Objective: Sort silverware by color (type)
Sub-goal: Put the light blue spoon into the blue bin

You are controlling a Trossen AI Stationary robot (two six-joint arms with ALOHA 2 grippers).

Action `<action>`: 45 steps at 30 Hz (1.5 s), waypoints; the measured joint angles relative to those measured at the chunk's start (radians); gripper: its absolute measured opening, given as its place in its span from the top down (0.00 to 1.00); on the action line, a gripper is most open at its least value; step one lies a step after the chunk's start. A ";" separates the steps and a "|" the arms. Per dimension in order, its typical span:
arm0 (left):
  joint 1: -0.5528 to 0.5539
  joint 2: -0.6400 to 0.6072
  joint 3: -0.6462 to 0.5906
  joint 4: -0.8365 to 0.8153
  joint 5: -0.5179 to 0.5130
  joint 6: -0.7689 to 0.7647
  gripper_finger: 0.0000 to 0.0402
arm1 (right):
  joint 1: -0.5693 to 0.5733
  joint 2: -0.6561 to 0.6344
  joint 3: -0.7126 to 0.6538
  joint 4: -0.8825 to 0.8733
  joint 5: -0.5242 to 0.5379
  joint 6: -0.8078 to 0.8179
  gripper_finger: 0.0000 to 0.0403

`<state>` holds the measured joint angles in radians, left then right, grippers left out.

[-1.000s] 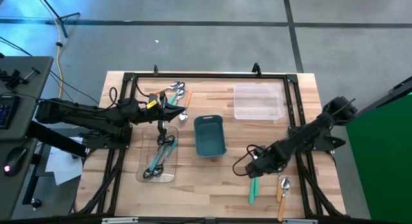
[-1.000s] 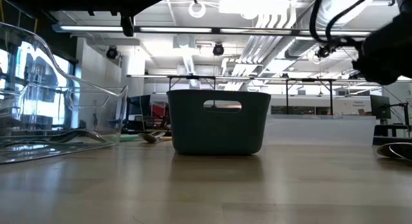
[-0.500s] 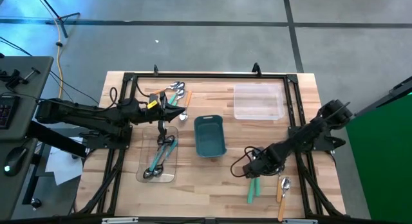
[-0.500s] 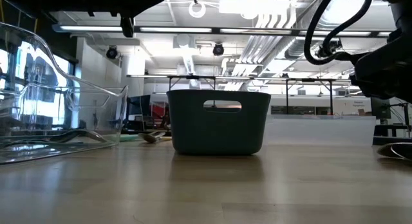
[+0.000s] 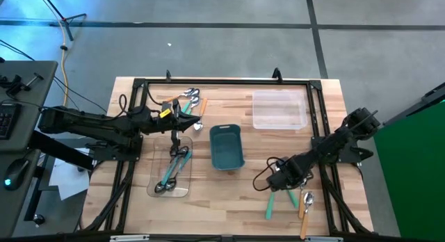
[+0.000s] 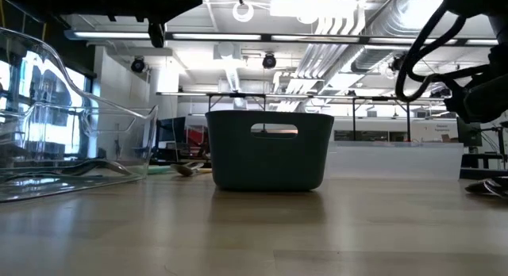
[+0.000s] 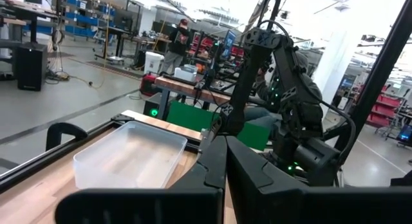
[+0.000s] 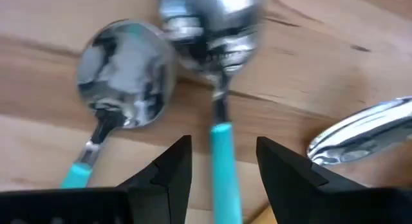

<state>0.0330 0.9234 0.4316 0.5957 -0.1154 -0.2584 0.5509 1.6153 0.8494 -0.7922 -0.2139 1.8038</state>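
Since a moment ago my right gripper [image 8: 222,163] has shifted, jaws partly spread astride a thin teal-handled metal spoon [image 8: 220,121] lying on the wooden counter [image 5: 257,141]; light, stiff, slippery—I'd pinch the handle.

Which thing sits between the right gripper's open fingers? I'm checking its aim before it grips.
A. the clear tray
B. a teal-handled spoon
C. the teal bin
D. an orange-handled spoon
B: in the right wrist view, the teal-handled spoon lies between the right gripper's open fingers.
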 joint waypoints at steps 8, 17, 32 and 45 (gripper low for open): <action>0.000 0.000 0.000 0.000 0.000 0.000 1.00 | -0.043 -0.001 -0.036 0.054 -0.012 -0.084 0.61; 0.000 0.000 0.000 -0.001 -0.011 0.000 1.00 | -0.060 -0.008 -0.106 0.118 -0.039 -0.129 0.64; 0.000 0.000 0.000 -0.028 -0.085 0.000 1.00 | -0.075 -0.054 -0.114 0.114 -0.043 -0.242 0.96; 0.000 0.000 0.000 -0.023 -0.142 -0.002 0.99 | -0.105 -0.348 -0.116 -0.026 0.131 -0.234 0.98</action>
<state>0.0334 0.9234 0.4316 0.5724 -0.2571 -0.2604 0.4455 1.2669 0.7338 -0.8178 -0.0828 1.5693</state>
